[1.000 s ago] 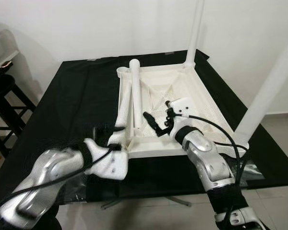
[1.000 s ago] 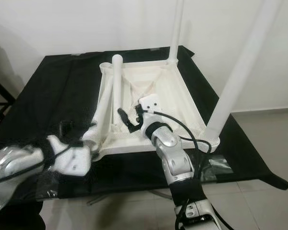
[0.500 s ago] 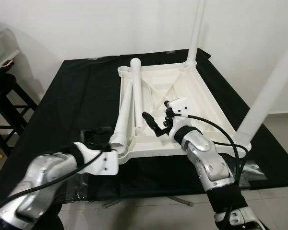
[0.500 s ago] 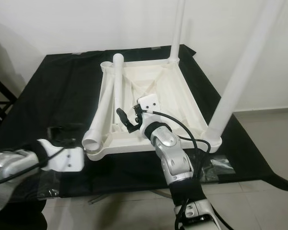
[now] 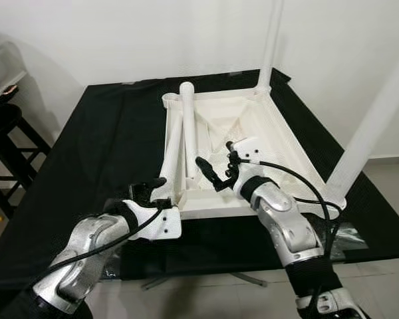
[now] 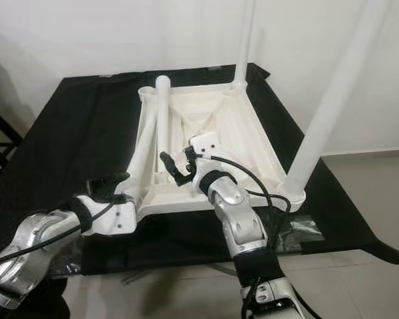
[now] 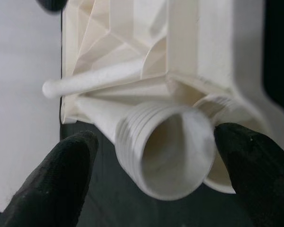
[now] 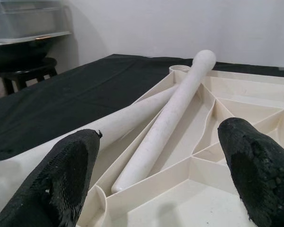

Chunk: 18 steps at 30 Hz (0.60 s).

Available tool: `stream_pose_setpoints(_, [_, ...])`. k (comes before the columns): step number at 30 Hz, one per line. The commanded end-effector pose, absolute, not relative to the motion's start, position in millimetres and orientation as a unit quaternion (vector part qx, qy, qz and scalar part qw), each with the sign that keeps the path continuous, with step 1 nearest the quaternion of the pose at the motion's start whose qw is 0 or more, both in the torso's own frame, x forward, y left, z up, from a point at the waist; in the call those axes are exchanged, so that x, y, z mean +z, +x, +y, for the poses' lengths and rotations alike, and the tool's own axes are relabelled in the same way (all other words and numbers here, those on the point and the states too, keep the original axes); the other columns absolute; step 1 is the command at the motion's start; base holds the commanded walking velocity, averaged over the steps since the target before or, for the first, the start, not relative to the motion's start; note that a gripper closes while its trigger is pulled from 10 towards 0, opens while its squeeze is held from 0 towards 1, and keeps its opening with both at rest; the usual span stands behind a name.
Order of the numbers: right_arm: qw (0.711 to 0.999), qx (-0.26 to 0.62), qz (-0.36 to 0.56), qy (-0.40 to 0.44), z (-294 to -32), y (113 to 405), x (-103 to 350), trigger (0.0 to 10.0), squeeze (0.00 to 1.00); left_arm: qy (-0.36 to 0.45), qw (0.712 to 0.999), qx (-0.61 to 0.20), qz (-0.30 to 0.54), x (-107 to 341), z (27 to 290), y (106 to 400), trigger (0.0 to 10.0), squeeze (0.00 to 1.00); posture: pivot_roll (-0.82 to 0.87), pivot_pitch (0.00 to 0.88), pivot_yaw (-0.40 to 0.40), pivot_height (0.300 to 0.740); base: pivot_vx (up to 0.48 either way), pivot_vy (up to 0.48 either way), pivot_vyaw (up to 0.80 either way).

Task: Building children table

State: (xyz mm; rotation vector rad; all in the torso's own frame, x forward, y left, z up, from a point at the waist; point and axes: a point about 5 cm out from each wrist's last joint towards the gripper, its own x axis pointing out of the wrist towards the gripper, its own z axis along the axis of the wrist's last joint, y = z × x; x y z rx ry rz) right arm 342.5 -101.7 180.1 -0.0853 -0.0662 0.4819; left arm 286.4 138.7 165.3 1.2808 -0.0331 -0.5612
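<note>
Spread wide, the left claw (image 7: 146,170) is aligned on the threaded open end of the loose leg (image 5: 171,156), whose long axis runs away from it along the near-left edge of the upturned children table (image 5: 286,143); the right claw (image 5: 215,174), also apart, is held farther inside.

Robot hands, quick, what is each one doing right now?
Left gripper: open, fingers either side of the loose leg's threaded end, not gripping.
Right gripper: open, holding nothing, over the upturned table top.
</note>
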Motion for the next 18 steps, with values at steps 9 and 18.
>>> stream_pose_setpoints(9, [0.968, 0.244, -0.030, -0.041, -97.1, 341.8, 179.1, 10.0, 0.00, 0.584, 0.786, -0.201, 0.022, 159.9, 136.4, 297.9, 10.0, 0.00, -0.01, 0.074, 0.051, 0.740, 0.000, 0.000, 0.00])
stream_pose_setpoints(18, [0.969, 0.243, -0.028, -0.039, -97.7, 341.8, 178.2, 10.0, 0.00, 0.585, 0.758, -0.285, 0.038, 165.7, 133.8, 282.5, 10.0, 0.00, -0.01, 0.079, 0.054, 0.740, 0.000, 0.000, 0.00])
